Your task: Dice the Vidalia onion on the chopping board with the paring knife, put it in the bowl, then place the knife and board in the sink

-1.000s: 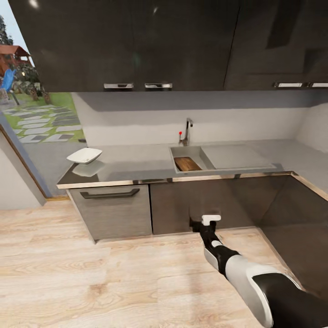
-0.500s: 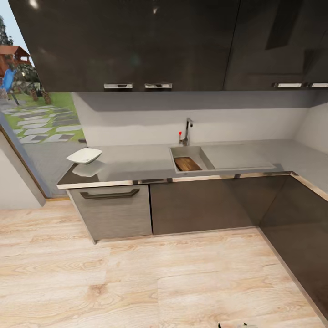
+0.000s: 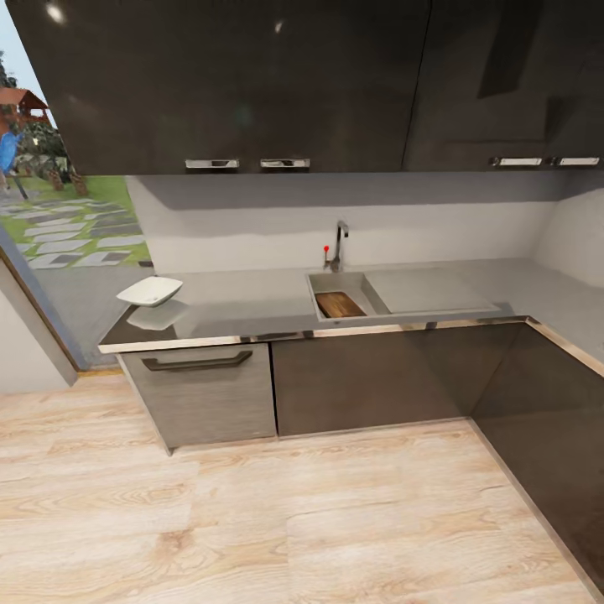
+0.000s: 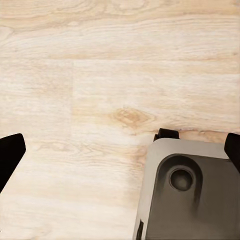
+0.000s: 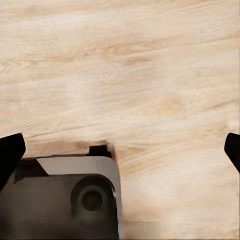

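Judging from the head view, most of the task appears to be done: the brown wood-grain rectangular chopping board (image 3: 340, 304) is seen lying inside the rectangular grey recessed sink (image 3: 323, 283), in the basin under the chrome faucet with its small red knob (image 3: 336, 245), beside the flat drainboard. The board is laid flat, and its long axis is judged to run from the front rim of the basin toward the backsplash, slightly slanted; which end carries the slot handle cannot be made out. Neither the paring knife nor the onion can be made out, so whether the knife is also in the basin cannot be told. The white shallow squarish bowl (image 3: 149, 291) is set upright near the left end of the long glossy grey countertop (image 3: 243, 306), well apart from the sink; its contents cannot be seen. The robot is stood back from the cabinets, on the light wood floor (image 3: 277, 520). In each wrist view the left gripper (image 4: 120, 150) and the right gripper (image 5: 120, 150) are shown with dark fingertips spread wide apart, nothing held between them, above the floor and part of the robot's grey base (image 4: 190, 195).
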{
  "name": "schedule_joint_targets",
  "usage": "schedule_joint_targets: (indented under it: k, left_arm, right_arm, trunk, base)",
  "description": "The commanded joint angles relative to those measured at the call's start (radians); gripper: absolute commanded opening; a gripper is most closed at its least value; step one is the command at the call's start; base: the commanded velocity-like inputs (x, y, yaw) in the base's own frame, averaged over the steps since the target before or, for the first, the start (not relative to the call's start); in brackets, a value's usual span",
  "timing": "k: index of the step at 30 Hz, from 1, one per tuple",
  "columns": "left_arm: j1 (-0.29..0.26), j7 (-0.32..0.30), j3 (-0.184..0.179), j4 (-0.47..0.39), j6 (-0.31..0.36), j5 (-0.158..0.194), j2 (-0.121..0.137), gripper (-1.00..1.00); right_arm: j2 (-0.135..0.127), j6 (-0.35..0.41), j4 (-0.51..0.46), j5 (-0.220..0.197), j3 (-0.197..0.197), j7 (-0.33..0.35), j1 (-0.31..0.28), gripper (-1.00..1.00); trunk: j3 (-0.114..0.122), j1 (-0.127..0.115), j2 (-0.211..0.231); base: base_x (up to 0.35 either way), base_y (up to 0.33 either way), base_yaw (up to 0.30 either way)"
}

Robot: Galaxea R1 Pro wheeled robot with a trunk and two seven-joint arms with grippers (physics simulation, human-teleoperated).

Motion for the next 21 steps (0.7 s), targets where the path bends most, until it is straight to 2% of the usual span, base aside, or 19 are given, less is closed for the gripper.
schedule_joint_targets:
  k: [1, 5, 19, 21]
  left_arm:
    - [-0.001, 0.005, -0.01, 0.004, -0.002, 0.006, 0.0, 1.0]
    - [-0.001, 0.003, -0.011, 0.076, -0.002, 0.006, -0.002, 1.0]
    - [-0.001, -0.004, -0.011, 0.197, -0.002, 0.009, -0.009, 1.0]
    - [-0.001, -0.003, -0.011, 0.212, 0.003, 0.009, -0.024, 1.0]
  right_arm:
    - [0.0, 0.026, 0.001, -0.009, 0.008, -0.001, 0.008, 1.0]
    - [-0.004, 0.094, 0.0, -0.009, 0.008, -0.003, 0.026, 1.0]
    - [-0.006, 0.114, 0.0, -0.009, 0.008, -0.003, 0.031, 1.0]
    - [-0.012, 0.164, 0.001, -0.009, 0.008, -0.003, 0.036, 1.0]
  trunk:
    - [-0.002, 0.001, -0.002]
    - [-0.002, 0.001, -0.002]
    - [-0.002, 0.001, -0.002]
    - [-0.002, 0.001, -0.002]
  base:
    - [0.0, 0.0, -0.002]
    - [0.0, 0.0, 0.022]
    - [0.0, 0.0, 0.228]
    - [0.0, 0.0, 0.035]
